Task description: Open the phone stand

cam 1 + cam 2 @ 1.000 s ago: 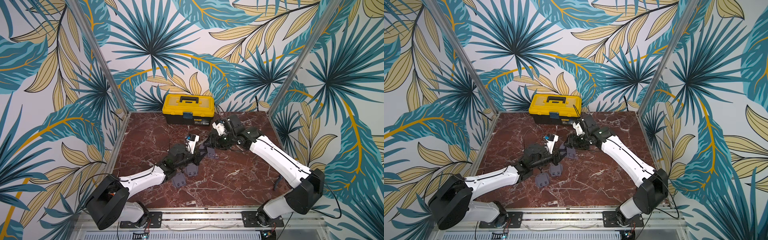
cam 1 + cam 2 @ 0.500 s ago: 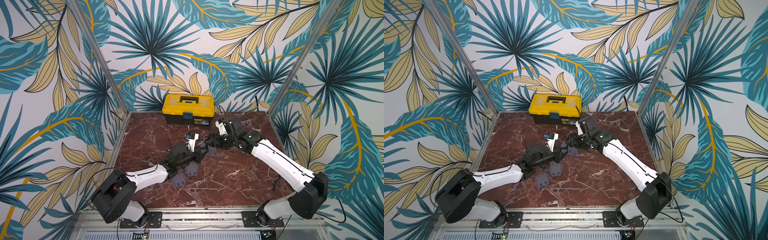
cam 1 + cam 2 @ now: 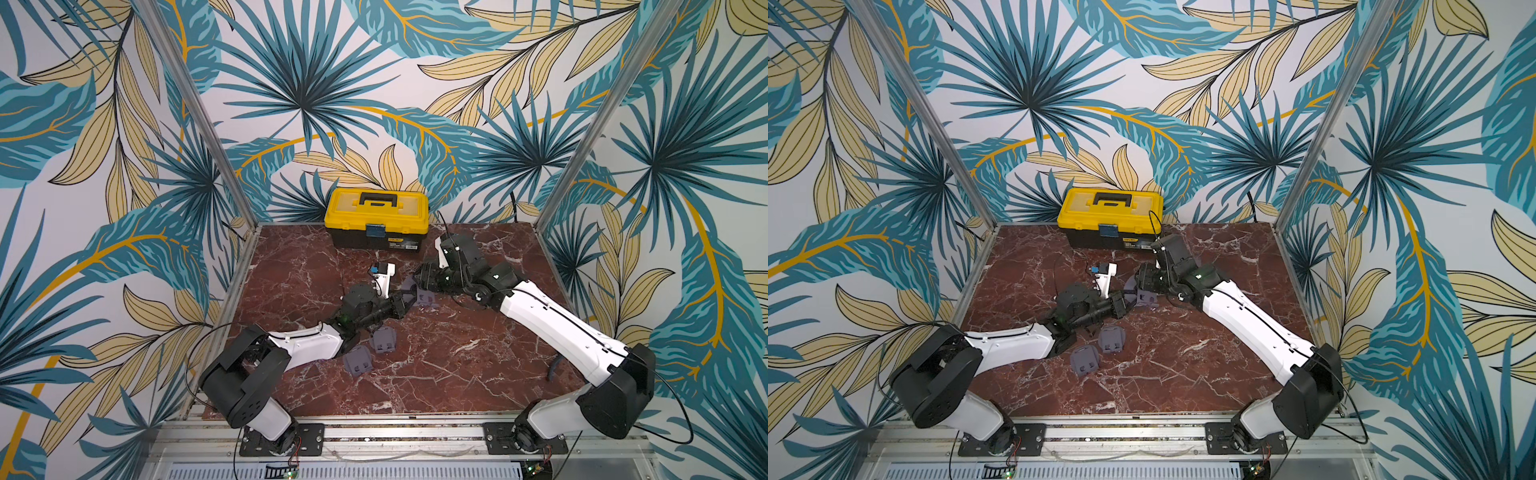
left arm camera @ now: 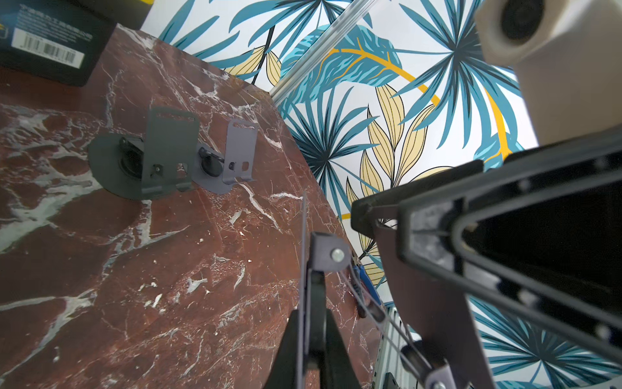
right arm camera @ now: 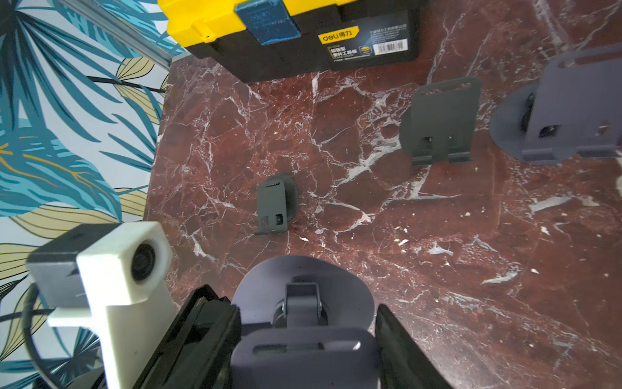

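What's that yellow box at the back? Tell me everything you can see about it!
It's a toolbox that looks like plastic, with a yellow lid and a black bottom half. A black carry handle lies flat in the lid, and a blue latch holds the front shut. A barcode label is stuck on the black part. It sits flat and closed at the back of the marble table, close to the leafy wall. Nothing sits on top of it.

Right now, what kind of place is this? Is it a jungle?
No, the leaves are only wallpaper. It looks like a robot practice booth: a left arm and a right arm bolted to a rail at a marble table, holding a phone stand between them.
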